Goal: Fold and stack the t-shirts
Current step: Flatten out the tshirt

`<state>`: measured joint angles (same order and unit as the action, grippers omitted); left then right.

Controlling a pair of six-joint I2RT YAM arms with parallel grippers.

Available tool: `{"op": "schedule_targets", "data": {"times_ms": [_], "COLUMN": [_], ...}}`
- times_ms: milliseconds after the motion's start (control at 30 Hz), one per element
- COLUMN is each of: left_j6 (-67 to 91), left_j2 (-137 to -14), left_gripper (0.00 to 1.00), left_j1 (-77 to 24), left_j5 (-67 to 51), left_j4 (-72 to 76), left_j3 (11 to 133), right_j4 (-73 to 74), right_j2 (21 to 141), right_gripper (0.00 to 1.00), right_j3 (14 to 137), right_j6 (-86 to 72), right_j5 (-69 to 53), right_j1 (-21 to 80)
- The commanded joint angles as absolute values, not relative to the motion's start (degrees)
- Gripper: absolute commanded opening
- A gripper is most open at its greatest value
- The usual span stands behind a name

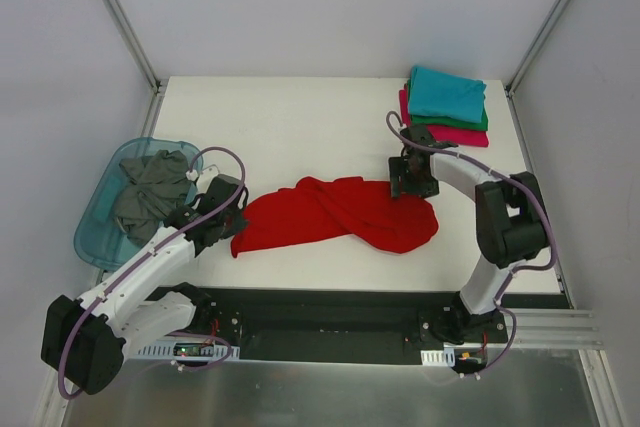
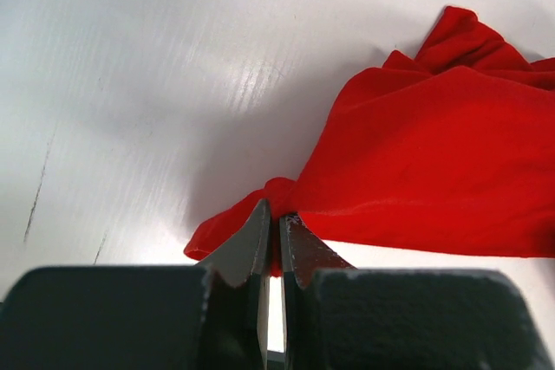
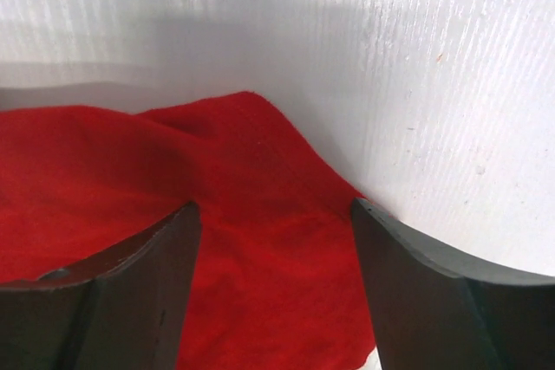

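Bright red cloth t-shirt point(image 1: 335, 212) lay crumpled, needing spreading. Left gripper point(image 2: 272, 224) clamped one corner; right gripper point(image 3: 275, 210) straddled the opposite edge, jaws apart, empty.

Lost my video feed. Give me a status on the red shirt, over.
Left gripper shut on corner of red t-shirt. Right gripper open, jaws astride its far-right edge. Shirt crumpled mid-table. Nothing blocking.

Translucent blue plastic tub point(image 1: 92, 232) sits at left edge of white bench point(image 1: 300, 127). Aluminium frame posts point(image 1: 120, 17) rise at both far corners. Black base plate point(image 1: 330, 312) runs along near edge.
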<state>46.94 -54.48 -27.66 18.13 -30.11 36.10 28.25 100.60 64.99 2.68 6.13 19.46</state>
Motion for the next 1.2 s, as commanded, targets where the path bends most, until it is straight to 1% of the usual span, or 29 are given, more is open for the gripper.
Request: {"op": "schedule_targets", "data": {"times_ms": [0,200,367,567,667,700,767,833,900,1033,1167], "left_j6": [45.44,45.09,44.83,44.65,44.56,44.47,44.30,43.95,43.94,44.73,45.96], "left_j2": [-54.49,-55.37,-56.51,-57.48,-58.01,-58.09,-58.36,-58.36,-58.10,-56.43,-53.71], "left_gripper": [0.00,0.00,0.00,0.00,0.00,0.00,0.00,0.00,0.00,0.00,0.00], "left_j1": [-27.33,-27.33,-27.33,-27.33,-27.33,-27.33,-27.33,-27.25,-27.16,-27.07,-27.07], "left_j5": [19.69,19.25,19.42,20.04,20.21,20.13,20.30,21.70,23.28,22.77,22.85], "left_j4": [-30.41,-29.97,-29.97,-29.88,-29.88,-29.97,-29.88,-29.97,-29.97,-30.15,-31.02], "left_j3": [35.95,35.86,35.95,36.12,36.21,36.21,36.39,36.47,36.74,38.66,43.49], "right_j4": [25.32,23.21,22.41,22.85,22.59,22.76,22.76,22.85,22.68,22.67,25.04], "right_j2": [101.33,102.39,102.13,104.94,106.08,106.08,105.65,104.42,102.40,94.16,83.96], "right_gripper": [0.72,0.69,0.69,0.66,0.56,0.47,0.25,0.10,0.01,0.01,0.01], "right_j3": [66.54,66.45,67.58,69.70,69.96,70.05,69.79,69.44,69.26,68.12,67.24], "right_j6": [6.41,8.52,8.35,7.74,7.73,7.65,7.56,7.12,6.94,7.47,9.75], "right_j5": [3.70,1.32,3.51,2.64,0.62,-1.30,-0.71,3.15,5.35,5.27,6.15], "right_j1": [19.16,19.16,19.16,19.07,19.16,19.16,19.07,19.07,19.07,19.33,19.25]}}
